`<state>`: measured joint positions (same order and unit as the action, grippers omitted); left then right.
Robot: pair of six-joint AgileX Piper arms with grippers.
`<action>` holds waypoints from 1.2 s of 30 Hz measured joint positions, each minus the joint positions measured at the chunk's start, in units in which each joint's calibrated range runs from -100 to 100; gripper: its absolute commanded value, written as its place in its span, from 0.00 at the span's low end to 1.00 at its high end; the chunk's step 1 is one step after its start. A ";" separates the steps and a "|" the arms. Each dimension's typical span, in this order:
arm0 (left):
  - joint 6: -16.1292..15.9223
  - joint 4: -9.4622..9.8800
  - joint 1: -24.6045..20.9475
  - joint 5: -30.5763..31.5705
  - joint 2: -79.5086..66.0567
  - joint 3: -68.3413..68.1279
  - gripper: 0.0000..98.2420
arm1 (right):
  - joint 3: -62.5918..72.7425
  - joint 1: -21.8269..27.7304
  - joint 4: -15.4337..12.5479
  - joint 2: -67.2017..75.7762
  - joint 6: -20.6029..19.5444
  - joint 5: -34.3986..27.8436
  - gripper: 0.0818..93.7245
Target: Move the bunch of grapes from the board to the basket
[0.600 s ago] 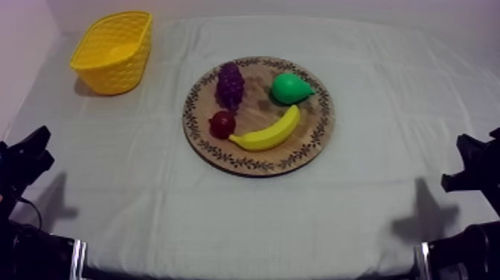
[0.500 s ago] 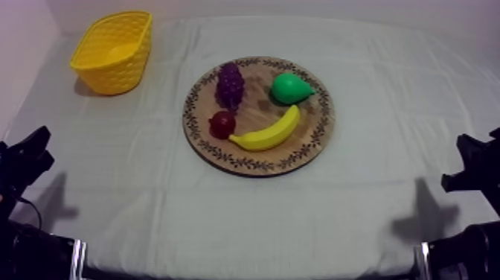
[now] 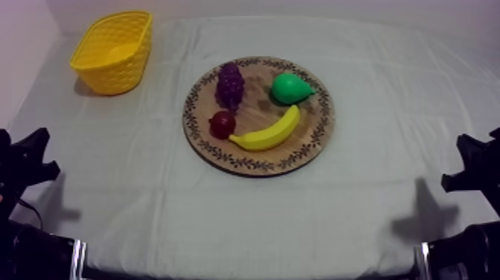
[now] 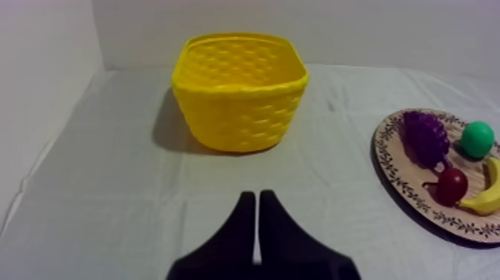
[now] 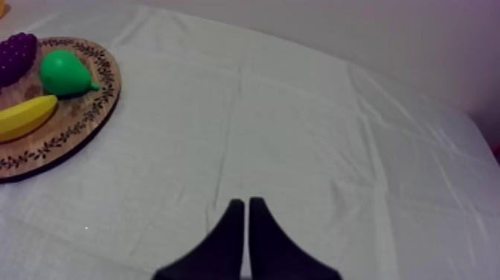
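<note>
The purple bunch of grapes (image 3: 230, 83) lies on the upper left part of the round wooden board (image 3: 260, 160), beside a small red fruit (image 3: 222, 123). The yellow basket (image 3: 113, 51) stands at the far left of the table. My left gripper (image 3: 30, 155) sits low at the left edge, far from the board. In its wrist view its fingers (image 4: 257, 205) lie together as a narrow wedge, shut on nothing, facing the basket (image 4: 239, 93), with the grapes (image 4: 425, 138) off to the side. My right gripper (image 5: 242, 212) is shut too, over bare cloth.
A green pear (image 3: 289, 88) and a banana (image 3: 268, 132) share the board with the grapes. The basket has nothing in it. Open cloth lies between the board and the basket and along the table's front. My right gripper (image 3: 476, 167) rests low at the right edge.
My left gripper has shifted slightly at the left edge of the top view. The fruit, board, basket and right arm have not moved.
</note>
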<state>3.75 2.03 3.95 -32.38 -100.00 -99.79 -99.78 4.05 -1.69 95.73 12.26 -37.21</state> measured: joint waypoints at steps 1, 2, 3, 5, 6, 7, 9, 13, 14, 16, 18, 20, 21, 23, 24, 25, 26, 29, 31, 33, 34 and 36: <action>0.00 0.00 0.00 0.09 0.25 0.00 0.00 | 0.00 0.00 0.00 0.00 0.00 0.00 0.00; 0.11 0.00 0.04 0.38 0.79 0.07 0.00 | 0.00 0.00 0.00 0.00 0.00 0.00 0.00; 0.18 0.00 0.04 0.83 1.31 0.26 0.00 | 0.00 0.00 0.00 0.00 0.00 0.00 0.00; 0.29 0.12 0.41 1.85 3.07 1.40 0.00 | 0.00 0.00 0.00 0.00 0.00 0.00 0.00; 0.37 0.20 0.68 2.28 4.26 2.29 0.00 | 0.00 0.00 0.00 0.00 0.00 0.00 0.00; 0.51 0.48 1.02 2.53 5.53 3.33 0.00 | 0.00 0.00 0.00 0.00 0.00 0.00 0.00; 0.94 1.23 1.84 2.70 8.32 5.82 0.00 | 0.00 0.00 0.00 0.00 0.00 0.00 0.00; 1.76 2.12 4.06 2.77 15.26 12.44 0.00 | 0.00 0.00 0.00 0.00 0.00 0.00 0.00; 1.96 2.18 4.72 2.70 17.17 14.30 0.00 | 0.00 0.00 0.00 0.00 0.00 0.00 0.00; 2.18 2.29 6.05 2.27 20.56 17.74 0.00 | 0.00 0.00 0.00 0.00 0.00 0.00 0.00; 2.18 2.24 7.22 1.23 24.15 21.53 0.00 | 0.00 0.00 0.00 0.00 0.00 0.00 0.00; 2.03 2.24 8.11 0.06 27.66 25.31 0.00 | 0.00 0.00 0.00 0.00 0.00 0.00 0.00; 1.91 2.19 8.58 -0.77 29.33 27.19 0.00 | 0.00 0.00 0.00 0.00 0.00 0.00 0.00; 1.48 2.19 9.54 -2.65 32.48 30.71 0.00 | 0.00 0.00 0.00 0.00 0.00 0.00 0.00; 1.27 2.19 10.10 -3.63 34.24 32.68 0.00 | 0.00 0.00 0.00 0.00 0.00 0.00 0.00; 1.03 2.19 10.72 -4.71 35.95 34.68 0.00 | 0.00 0.00 0.00 0.00 0.00 0.00 0.00; 0.91 2.13 11.19 -5.05 37.32 36.23 0.00 | 0.00 0.00 0.00 0.00 0.00 0.00 0.00; 0.48 2.07 13.11 -7.05 42.20 41.85 0.00 | 0.00 0.00 0.00 0.00 0.00 0.00 0.00; 0.23 2.07 14.35 -8.40 45.32 45.38 0.00 | 0.00 0.00 0.00 0.00 0.00 0.00 0.00; -0.02 2.07 15.31 -9.50 48.03 48.42 0.00 | 0.00 0.00 0.00 0.00 0.00 0.00 0.00; -0.10 2.07 15.79 -10.06 49.56 50.06 0.00 | 0.00 0.00 0.00 0.00 0.00 0.00 0.00; -0.50 1.87 16.43 -11.16 52.27 52.94 0.00 | 0.00 0.00 0.00 0.00 0.00 0.00 0.00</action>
<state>3.25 3.90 20.38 -43.53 -47.73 -46.85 -99.78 4.05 -1.69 95.73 12.26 -37.21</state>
